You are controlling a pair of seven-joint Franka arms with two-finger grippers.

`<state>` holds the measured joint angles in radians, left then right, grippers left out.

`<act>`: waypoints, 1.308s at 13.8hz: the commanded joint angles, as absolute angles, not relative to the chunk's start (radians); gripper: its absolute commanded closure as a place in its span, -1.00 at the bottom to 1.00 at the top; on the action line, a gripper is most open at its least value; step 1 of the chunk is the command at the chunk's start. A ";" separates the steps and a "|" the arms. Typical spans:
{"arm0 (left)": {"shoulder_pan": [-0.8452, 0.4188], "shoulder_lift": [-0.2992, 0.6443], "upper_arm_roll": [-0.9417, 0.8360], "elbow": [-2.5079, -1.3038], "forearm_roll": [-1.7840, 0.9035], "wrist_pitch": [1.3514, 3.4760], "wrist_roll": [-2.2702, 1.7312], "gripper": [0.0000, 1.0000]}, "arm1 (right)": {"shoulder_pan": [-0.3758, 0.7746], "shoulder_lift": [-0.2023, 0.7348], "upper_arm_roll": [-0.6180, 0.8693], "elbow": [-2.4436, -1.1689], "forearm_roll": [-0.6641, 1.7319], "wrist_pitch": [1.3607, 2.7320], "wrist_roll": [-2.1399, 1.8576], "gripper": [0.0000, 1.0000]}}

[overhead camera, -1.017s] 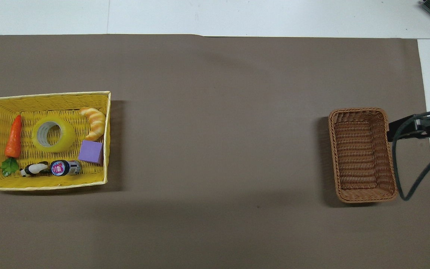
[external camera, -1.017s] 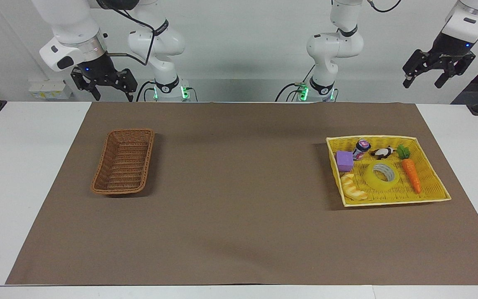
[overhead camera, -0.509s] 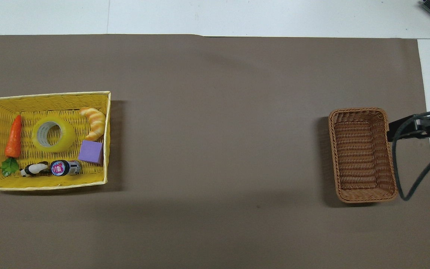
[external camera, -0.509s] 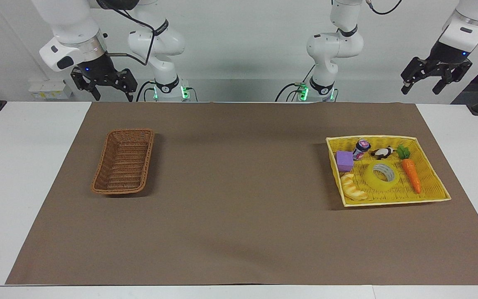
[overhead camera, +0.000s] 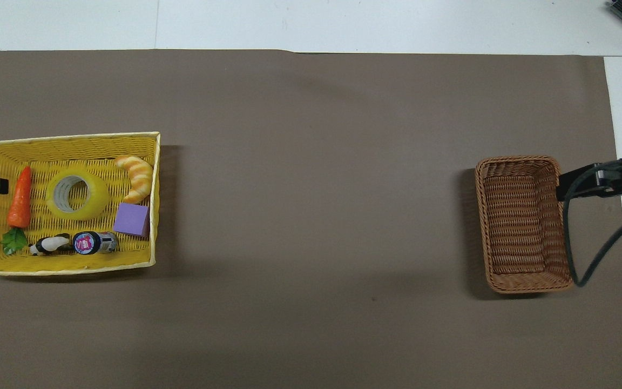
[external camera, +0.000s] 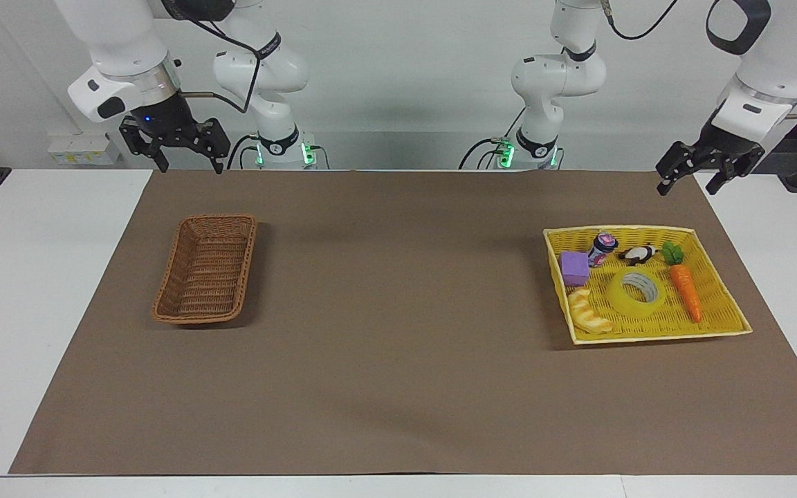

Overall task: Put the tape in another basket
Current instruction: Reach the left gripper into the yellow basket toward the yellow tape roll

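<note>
Tape point(external camera: 636, 292) lies flat, core upward, in the yellow tray point(external camera: 724, 330) at the left arm's end of the desk point(external camera: 398, 387). Nothing touches it. Judged from this, the task is at its start: the roll has not been picked up, and the lift, the carry along the desk and the set-down all remain.

Containers:
- Yellow tray: holds the tape near its middle. Beside the tape, toward the desk's end, lies a toy carrot point(external camera: 684, 289). On the tape's inner side lie a croissant point(external camera: 589, 312) and, nearer to the robots than that, a purple block point(external camera: 574, 268). Along the wall nearest the robots are a small can point(external camera: 602, 248) on its side and a black-and-white figure point(external camera: 638, 254). The tape is close to the croissant and carrot; contact cannot be confirmed.
- Brown wicker basket point(external camera: 206, 269): at the right arm's end of the desk, well apart from the tray, with nothing seen inside.

Grippers:
- Left gripper point(external camera: 689, 178): raised over the mat's corner near the tray, jaws spread, holding nothing.
- Right gripper point(external camera: 187, 163): raised over the mat's edge on the robots' side of the basket, jaws spread, holding nothing; this arm appears to wait.
</note>
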<state>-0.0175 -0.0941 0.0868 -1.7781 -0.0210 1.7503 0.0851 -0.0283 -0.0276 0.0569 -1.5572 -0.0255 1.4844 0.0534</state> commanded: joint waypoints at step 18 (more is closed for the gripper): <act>0.124 0.170 0.091 -2.080 -0.175 2.296 0.385 -1.00 | 0.047 -0.025 0.072 -1.747 0.495 1.595 -0.057 -1.00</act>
<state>0.1081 0.1513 0.0948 -2.0716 -0.1295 2.2652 0.3331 0.0322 -0.0388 0.0712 -1.7288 0.4371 1.5697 -0.0182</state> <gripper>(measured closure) 0.000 0.000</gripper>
